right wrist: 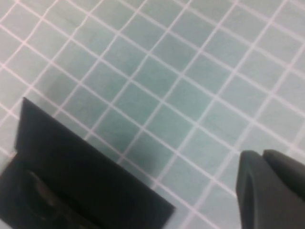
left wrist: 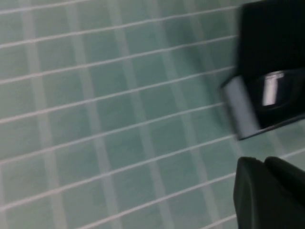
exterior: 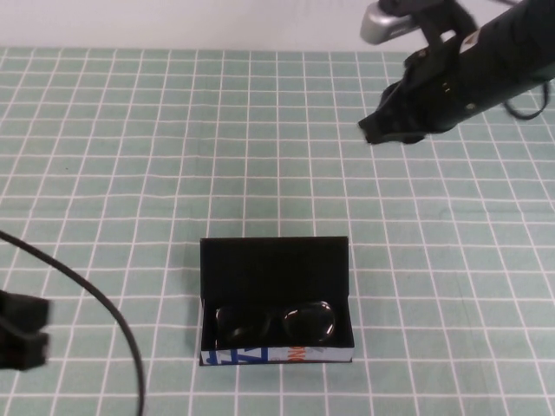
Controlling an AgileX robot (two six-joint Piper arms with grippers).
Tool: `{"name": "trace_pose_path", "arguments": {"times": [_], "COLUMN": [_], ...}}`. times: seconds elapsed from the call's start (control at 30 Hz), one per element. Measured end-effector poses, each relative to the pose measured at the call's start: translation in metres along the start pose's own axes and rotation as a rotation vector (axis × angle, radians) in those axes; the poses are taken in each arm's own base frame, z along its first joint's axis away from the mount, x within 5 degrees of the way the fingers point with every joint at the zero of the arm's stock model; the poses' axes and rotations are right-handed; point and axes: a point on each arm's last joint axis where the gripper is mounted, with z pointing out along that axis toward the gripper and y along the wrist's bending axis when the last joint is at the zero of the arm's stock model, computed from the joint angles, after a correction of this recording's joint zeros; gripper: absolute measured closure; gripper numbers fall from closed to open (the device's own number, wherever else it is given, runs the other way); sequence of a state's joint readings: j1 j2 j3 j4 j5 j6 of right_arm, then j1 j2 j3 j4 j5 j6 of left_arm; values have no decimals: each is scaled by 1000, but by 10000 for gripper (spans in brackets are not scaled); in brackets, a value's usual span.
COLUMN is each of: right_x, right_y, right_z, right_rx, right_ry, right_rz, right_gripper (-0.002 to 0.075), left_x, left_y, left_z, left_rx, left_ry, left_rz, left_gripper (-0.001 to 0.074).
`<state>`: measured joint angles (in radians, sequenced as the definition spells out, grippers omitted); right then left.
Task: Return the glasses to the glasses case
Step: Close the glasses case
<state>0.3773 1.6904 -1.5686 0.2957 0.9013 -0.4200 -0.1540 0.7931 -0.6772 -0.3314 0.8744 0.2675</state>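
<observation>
Already the glasses [exterior: 276,322] lie inside the open case [exterior: 275,299], lid up, so I judge only closing remains. My right tool [exterior: 375,130] hangs pressed together, well behind it; left tool [exterior: 19,331] is moving near-left, fingers unclear.

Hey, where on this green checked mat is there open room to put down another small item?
Wide bare mat lies left of and beyond the glasses case, which holds the glasses. The strip right of the case is free too. Crowded spots: the far right under the shut right gripper, and the near-left corner by the left gripper and its cable.
</observation>
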Motion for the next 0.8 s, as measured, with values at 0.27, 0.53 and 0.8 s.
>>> {"name": "trace_pose_path", "arguments": {"times": [0.27,0.53,0.8], "right_x": [3,14,30], "right_y": [1,-10,-18], "right_z": [48,93,128], "right_rx": [-175,-188,-201], "right_ry": [0,39,106], "right_rz": [-17,-3,-11], "right_gripper": [737,737,737], "left_x": [22,41,44], "left_y": [-33,-39,-58], "left_z": [28,63,112], "left_rx": [332,350,385], "left_ry": [-69,-49,56], "left_rz": [-24,-56,-12], "left_gripper": [737,737,737]}}
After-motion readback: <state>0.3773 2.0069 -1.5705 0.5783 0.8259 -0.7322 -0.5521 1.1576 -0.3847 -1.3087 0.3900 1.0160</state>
